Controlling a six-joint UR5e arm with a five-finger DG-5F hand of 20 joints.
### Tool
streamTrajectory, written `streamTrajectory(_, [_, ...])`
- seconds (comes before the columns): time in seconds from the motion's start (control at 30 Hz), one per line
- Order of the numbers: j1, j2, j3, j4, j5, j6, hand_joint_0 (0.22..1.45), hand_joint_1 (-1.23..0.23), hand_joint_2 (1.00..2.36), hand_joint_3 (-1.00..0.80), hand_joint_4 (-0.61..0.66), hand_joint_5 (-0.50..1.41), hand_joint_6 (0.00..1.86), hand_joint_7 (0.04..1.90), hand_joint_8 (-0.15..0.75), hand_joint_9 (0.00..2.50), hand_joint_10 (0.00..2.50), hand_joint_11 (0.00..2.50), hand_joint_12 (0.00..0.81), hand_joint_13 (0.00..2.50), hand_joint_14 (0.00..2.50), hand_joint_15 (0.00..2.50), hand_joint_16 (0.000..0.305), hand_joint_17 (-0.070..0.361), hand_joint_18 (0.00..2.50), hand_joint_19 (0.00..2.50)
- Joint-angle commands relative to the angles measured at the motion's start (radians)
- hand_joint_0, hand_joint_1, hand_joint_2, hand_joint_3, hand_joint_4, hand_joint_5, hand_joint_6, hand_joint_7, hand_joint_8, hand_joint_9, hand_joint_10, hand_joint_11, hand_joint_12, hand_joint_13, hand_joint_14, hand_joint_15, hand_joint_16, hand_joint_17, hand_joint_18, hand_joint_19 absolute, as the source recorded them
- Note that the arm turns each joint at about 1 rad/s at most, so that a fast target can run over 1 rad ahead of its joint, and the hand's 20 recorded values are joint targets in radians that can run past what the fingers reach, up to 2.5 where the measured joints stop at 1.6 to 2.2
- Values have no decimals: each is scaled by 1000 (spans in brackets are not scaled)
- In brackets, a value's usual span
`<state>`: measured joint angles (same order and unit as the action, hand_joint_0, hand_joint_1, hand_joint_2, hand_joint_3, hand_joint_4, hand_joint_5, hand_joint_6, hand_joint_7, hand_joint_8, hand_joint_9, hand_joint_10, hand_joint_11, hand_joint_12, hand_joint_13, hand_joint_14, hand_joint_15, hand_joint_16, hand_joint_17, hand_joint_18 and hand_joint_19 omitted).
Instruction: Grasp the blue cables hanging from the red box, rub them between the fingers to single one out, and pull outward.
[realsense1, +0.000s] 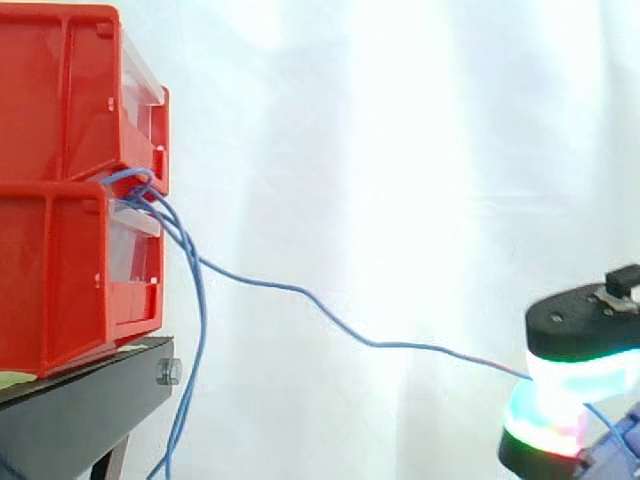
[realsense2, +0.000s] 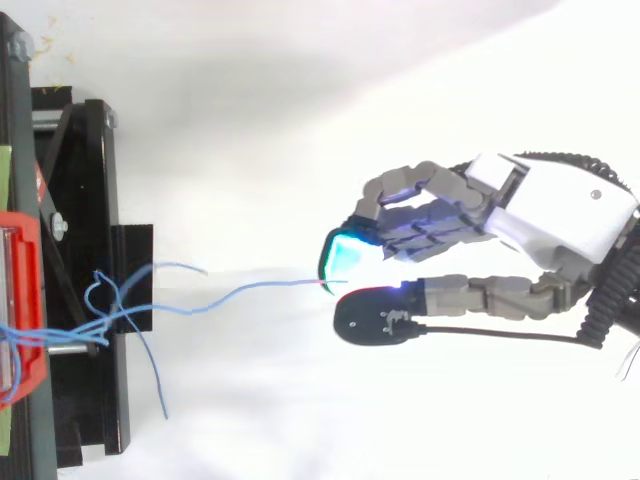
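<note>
Blue is the colour to follow here: one blue cable (realsense1: 420, 347) is already singled out, pinched between the thumb and finger pads (realsense2: 347, 252) of the robot hand (realsense2: 560, 210), which sits well apart from the red box (realsense1: 60, 270). The other cables (realsense1: 202, 330) hang at the box, clear of the hand. I'd judge the grasp and the separating done and the pull begun. What's left for you is drawing the strand outward until it comes taut or free. From the side you see what the top hides: the strand sags in a shallow curve, so there's slack, and the rest drop past the black stand (realsense1: 80, 410). From above you get the pinch itself — curled fingers closing on the thumb, the strand running between the glowing tips — plus loose ends splayed over the stand
</note>
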<state>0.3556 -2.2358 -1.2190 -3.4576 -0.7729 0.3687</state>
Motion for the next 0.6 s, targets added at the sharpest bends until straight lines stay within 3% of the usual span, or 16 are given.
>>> streamTrajectory(0.0, [0, -1, -4, 172, -2, -28, 607, -796, 1008, -162, -65, -102, 902, 1090, 273, 645, 4, 132, 390, 662, 11, 303, 52, 118, 668, 328])
streamTrajectory(0.13, [0, 1, -4, 201, 0, -56, 608, -796, 1009, -164, -71, -102, 902, 1082, 273, 652, 5, 147, 387, 665, 11, 305, 52, 117, 668, 335])
streamTrajectory(0.37, [0, -1, -4, 327, 0, -99, 608, -796, 1008, -164, -66, -103, 902, 1087, 275, 660, 4, 156, 384, 668, 12, 316, 52, 117, 672, 338])
streamTrajectory(0.57, [0, -1, -4, 357, 0, -108, 609, -797, 1009, -166, -62, -104, 903, 1083, 275, 661, 5, 156, 382, 670, 12, 325, 51, 116, 671, 345])
